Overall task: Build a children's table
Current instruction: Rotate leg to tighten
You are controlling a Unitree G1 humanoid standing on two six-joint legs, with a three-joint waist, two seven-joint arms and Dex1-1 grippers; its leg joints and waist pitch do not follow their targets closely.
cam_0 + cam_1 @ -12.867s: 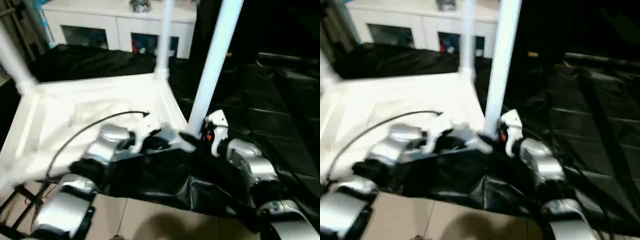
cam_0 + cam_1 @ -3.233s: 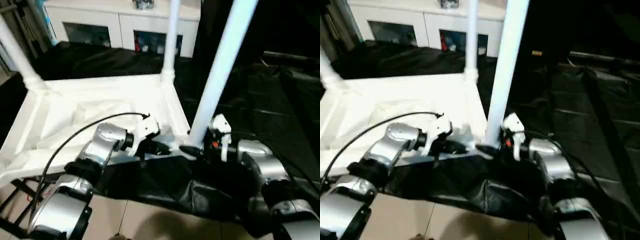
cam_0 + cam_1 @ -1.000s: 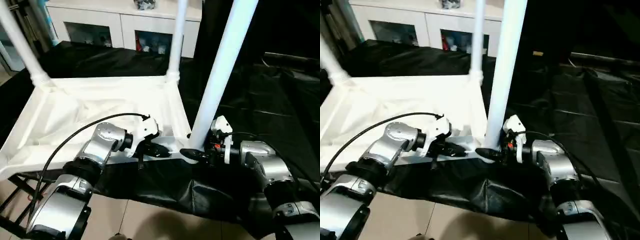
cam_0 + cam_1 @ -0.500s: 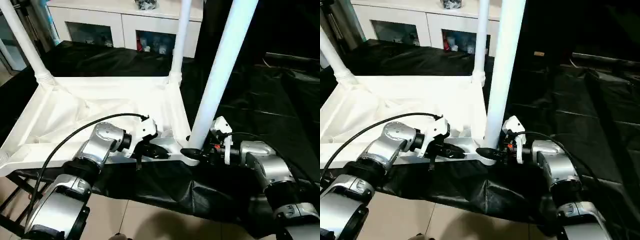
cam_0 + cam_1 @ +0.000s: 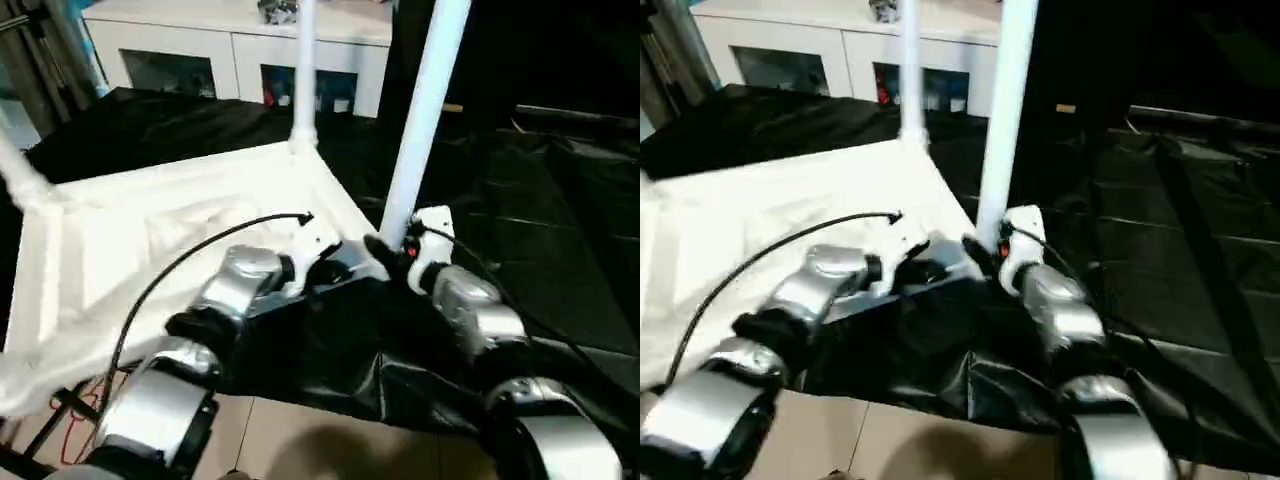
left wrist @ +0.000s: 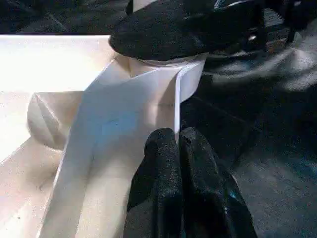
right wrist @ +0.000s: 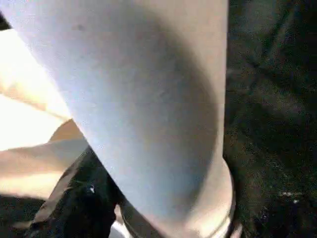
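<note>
table top [image 5: 150, 230] swung anticlockwise; left tool [image 6: 179, 148] pinched on rim, right tool [image 5: 385, 250] clasping leg [image 5: 420, 110].

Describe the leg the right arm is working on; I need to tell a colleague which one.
Find the upturned white table top on the black sheet. Its near right corner, by the right end effector, holds a leg standing upright. It looks thickest and is nearest the robot; the other legs stand at farther corners.

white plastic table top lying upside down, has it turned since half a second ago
Yes. Against the white cabinet, which barely shifted, the upside-down white plastic table top has swung: its far edge ran level with the cabinet and now slants down toward the robot's left.
</note>
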